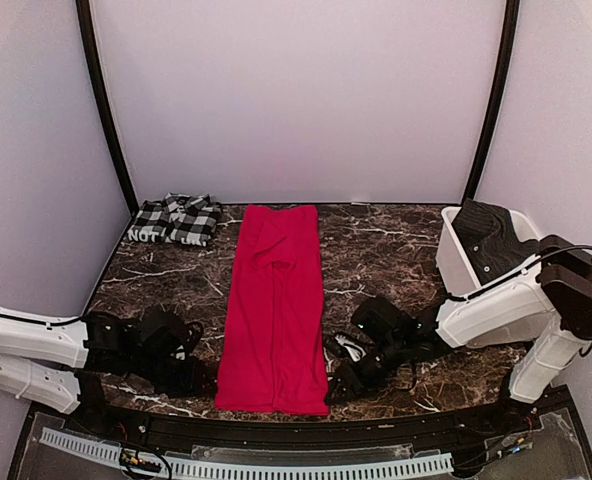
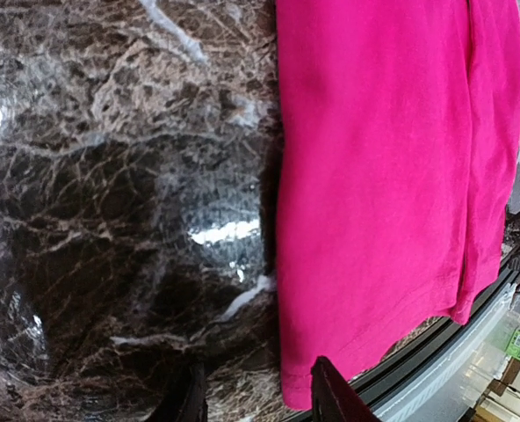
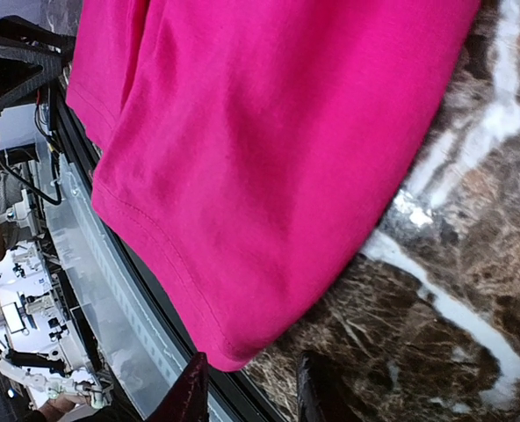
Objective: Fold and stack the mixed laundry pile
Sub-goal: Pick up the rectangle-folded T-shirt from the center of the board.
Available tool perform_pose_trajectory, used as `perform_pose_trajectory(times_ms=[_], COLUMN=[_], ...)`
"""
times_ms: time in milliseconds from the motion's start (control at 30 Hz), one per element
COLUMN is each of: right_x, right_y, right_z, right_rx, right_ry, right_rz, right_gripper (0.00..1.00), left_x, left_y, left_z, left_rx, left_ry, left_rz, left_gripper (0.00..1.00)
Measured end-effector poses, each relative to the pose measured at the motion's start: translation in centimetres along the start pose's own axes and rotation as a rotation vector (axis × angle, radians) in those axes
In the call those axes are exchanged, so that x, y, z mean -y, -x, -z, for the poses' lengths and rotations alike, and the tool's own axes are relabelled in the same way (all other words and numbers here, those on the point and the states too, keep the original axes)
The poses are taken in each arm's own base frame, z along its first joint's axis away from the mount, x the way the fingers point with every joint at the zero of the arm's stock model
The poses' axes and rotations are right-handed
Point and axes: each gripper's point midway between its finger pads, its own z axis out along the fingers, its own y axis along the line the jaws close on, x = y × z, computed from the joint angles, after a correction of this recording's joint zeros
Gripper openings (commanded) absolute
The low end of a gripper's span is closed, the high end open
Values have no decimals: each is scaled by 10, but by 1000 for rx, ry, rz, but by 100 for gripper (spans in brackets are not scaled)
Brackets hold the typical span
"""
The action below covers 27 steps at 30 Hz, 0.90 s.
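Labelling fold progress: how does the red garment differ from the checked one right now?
The red garment is plain; the checked garment is black-and-white. The red one lies in a long strip down the middle; the checked one is a small bundle at the far left corner. Left gripper and right gripper flank the red one's near corners; neither is near the checked one. Both lie on the marble table.

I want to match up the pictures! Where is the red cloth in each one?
Top external: the red garment lies in the middle, stretched from the back to the near edge.
Left wrist: the red garment fills the right side, hem at the bottom.
Right wrist: the red garment fills the upper left, one corner low down.
Shared landmark: the dark marble table under it.
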Motion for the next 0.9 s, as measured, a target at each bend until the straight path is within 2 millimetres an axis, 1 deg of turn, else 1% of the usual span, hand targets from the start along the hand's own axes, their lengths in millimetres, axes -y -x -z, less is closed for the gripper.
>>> perform_pose_trajectory(times_ms=[200, 267, 400, 433, 467, 533, 567, 700, 833, 900], right_x=[-4, -4, -5, -4, -4, -4, -4, -11, -24, -26], right_y=[6, 6, 5, 4, 4, 2, 1, -7, -12, -11], right_z=[-9, -12, -14, -15, -16, -16, -17, -16, -6, 0], right_rx=[-6, -12, -18, -20, -22, -27, -29, -40, -26, -10], right_ry=[29, 37, 38, 35, 33, 29, 30, 26, 33, 17], right_rz=[15, 15, 19, 18, 20, 22, 25, 44, 78, 89], right_gripper=[20, 15, 2, 0, 0, 0, 0, 0, 0, 0], left_x=[6, 10, 17, 19, 20, 23, 24, 29, 34, 33], left_y=[-10, -14, -17, -18, -19, -23, -25, -35, -42, -40], left_z=[-3, -5, -11, -12, -14, -16, -17, -17, -14, -11], left_rx=[-13, -16, -27, -29, -33, -42, -47, -68, -81, -72], left_ry=[-26, -45, -57, -61, -61, -66, -68, -72, -81, -82], left_rz=[3, -1, -15, -15, -23, -32, -38, -71, -77, -71], left_gripper=[36, 32, 21, 16, 14, 3, 1, 0, 0, 0])
